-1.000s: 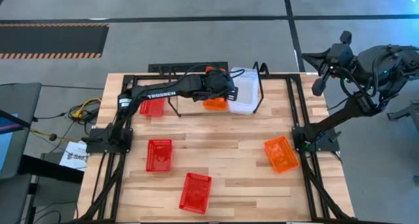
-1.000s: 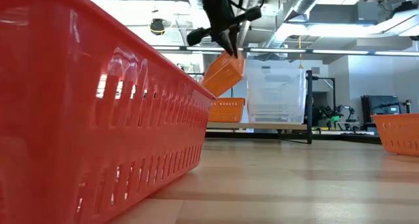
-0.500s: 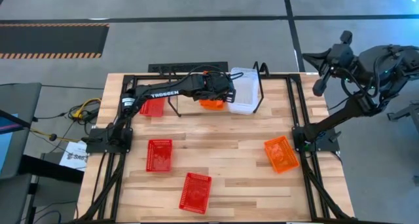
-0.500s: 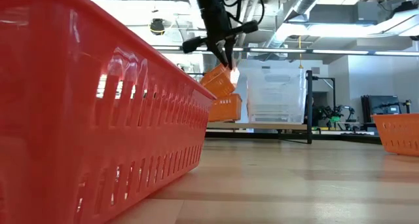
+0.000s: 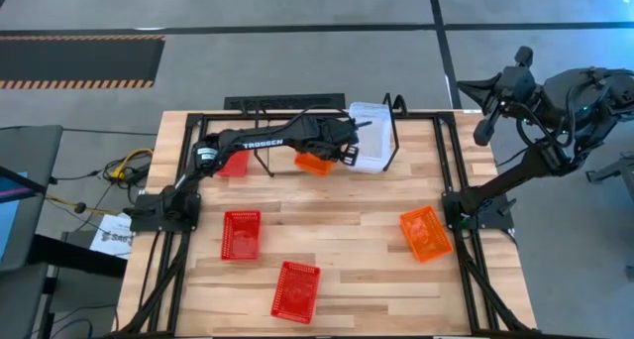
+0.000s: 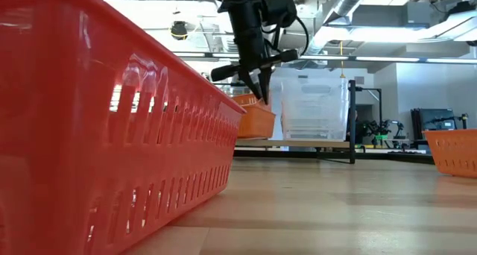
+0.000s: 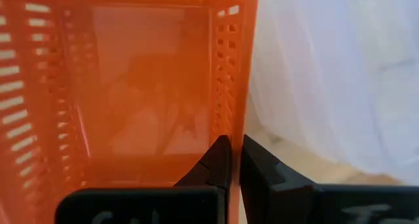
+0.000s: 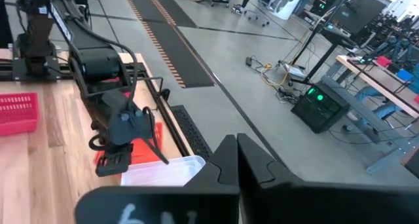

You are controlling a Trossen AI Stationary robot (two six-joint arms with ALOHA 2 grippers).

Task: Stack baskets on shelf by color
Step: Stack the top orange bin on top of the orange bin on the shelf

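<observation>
My left gripper (image 5: 342,155) reaches over the black rod shelf (image 5: 396,113) at the table's far side, shut on an orange basket (image 5: 315,164). In the low view this basket (image 6: 253,119) lies almost level on the shelf's middle; the other orange basket under it is no longer distinct. Stacked clear baskets (image 5: 369,141) stand right of it, and a red basket (image 5: 233,163) stands on the shelf's left. My right gripper (image 8: 234,152) is shut on nothing, raised beyond the table's right edge. My left gripper pinches the orange basket's side wall next to the clear baskets (image 7: 234,129), one finger inside the basket and one outside. The fingers (image 6: 261,91) come steeply from above, slanting toward the far edge. The basket sits nearly level, low on the shelf.
Two red baskets (image 5: 241,234) (image 5: 296,290) lie on the table's near left, the nearer one (image 6: 112,136) filling the low view's left. An orange basket (image 5: 425,232) lies near the right edge. Bare wood stretches across the table's middle.
My left gripper has come down toward the shelf and tipped steeper, staying shut on the orange basket. The basket hung tilted above the other orange basket on the shelf. It now lies almost level and low, down onto that basket.
</observation>
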